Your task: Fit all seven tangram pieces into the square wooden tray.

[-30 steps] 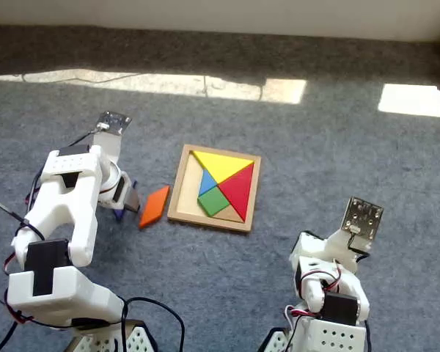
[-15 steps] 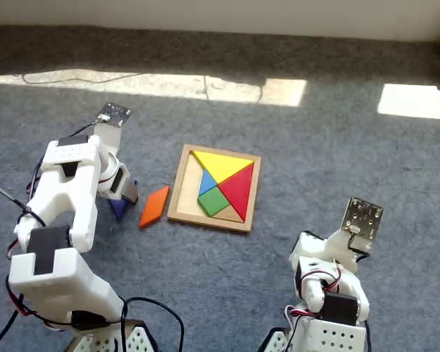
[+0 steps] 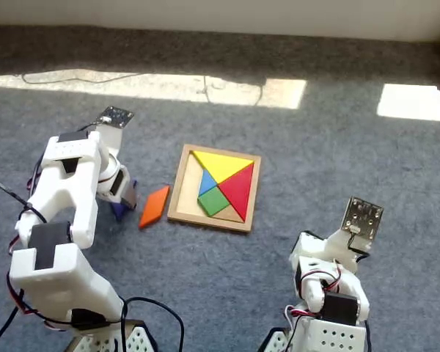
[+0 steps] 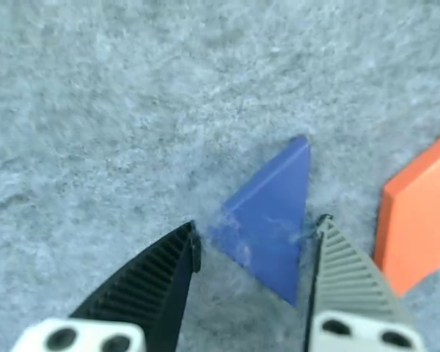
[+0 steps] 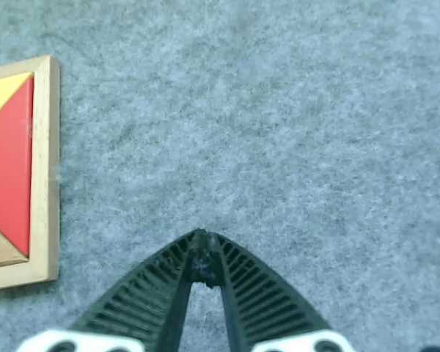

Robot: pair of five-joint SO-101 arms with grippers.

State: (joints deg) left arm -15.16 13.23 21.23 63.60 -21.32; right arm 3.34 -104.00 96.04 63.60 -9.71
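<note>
For the pick-up, your left gripper (image 4: 257, 229) stands wide open around the blue wooden triangle (image 4: 268, 213), so next you probably must close it.

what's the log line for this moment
left gripper: open around blue triangle | right gripper: shut | orange piece: beside tray | tray: part filled

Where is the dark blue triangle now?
Left wrist view: the dark blue triangle lies on the carpet inside the open left end effector, beside the orange piece.
</note>
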